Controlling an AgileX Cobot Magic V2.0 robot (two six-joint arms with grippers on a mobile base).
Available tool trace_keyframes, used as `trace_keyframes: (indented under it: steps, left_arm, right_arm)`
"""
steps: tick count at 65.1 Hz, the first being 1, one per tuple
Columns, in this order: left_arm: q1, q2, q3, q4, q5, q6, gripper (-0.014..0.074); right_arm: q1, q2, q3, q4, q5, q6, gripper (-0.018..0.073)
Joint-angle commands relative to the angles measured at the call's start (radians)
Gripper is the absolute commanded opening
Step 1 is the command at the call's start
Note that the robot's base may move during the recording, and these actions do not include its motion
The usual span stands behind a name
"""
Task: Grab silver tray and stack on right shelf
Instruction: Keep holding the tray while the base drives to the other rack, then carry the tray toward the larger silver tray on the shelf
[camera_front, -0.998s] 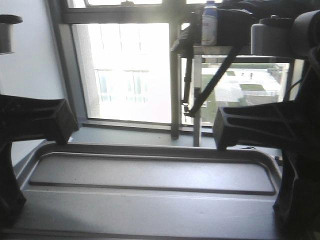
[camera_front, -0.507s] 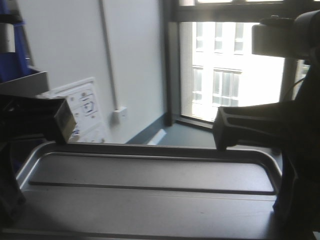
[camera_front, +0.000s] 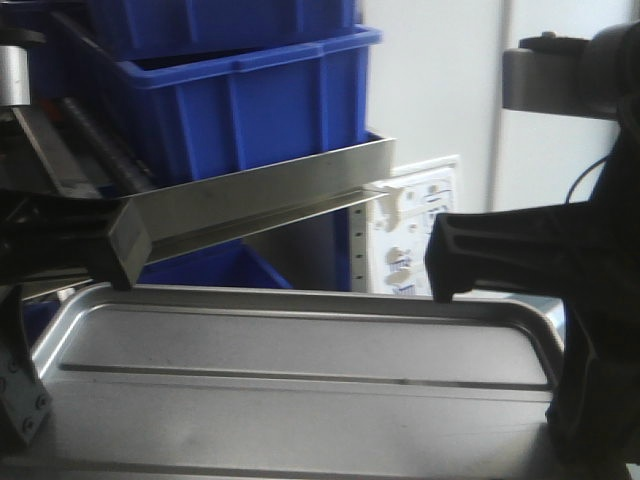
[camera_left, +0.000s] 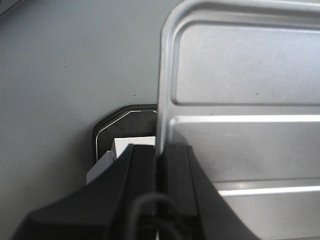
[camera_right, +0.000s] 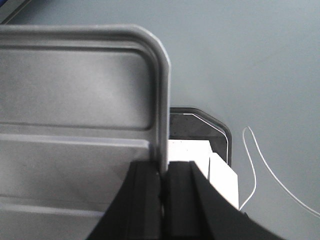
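Steel rail (camera_front: 260, 205) slants across ahead-left, just above the far rim of the silver tray (camera_front: 300, 390). Stacked blue bins (camera_front: 240, 100) close off the space behind it. Ahead-right I read open air up to the pale wall (camera_front: 440, 90). Below the tray is bare grey floor (camera_left: 60, 75). A thin white cable (camera_right: 254, 170) lies on it on the right side.

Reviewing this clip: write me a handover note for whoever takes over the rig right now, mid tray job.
Left tool: shut on the left rim of the silver tray.
Right tool: shut on its right rim.
Tray: held roughly level between both arms, off any surface, with grey floor below it in the wrist views.
Ahead: a slanted steel rail with blue bins above it. I cannot tell whether this is the right shelf.
Done: tray grabbed and lifted.
Left: confirm the right shelf, bring the tray to it, set it down, open both tools.
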Motion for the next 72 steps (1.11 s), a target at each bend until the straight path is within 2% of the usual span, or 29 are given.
trace_keyframes:
  steps: [1,72]
  left_arm:
    - [-0.003,-0.025,-0.019,0.039,0.054,-0.006,-0.0100]
    - [-0.003,-0.025,-0.019,0.039,0.054,-0.006,-0.0100]
  right_arm:
    - [-0.004,-0.026,-0.018,-0.046,0.064,-0.007,0.0060]
    - [-0.004,-0.026,-0.018,-0.046,0.064,-0.007,0.0060]
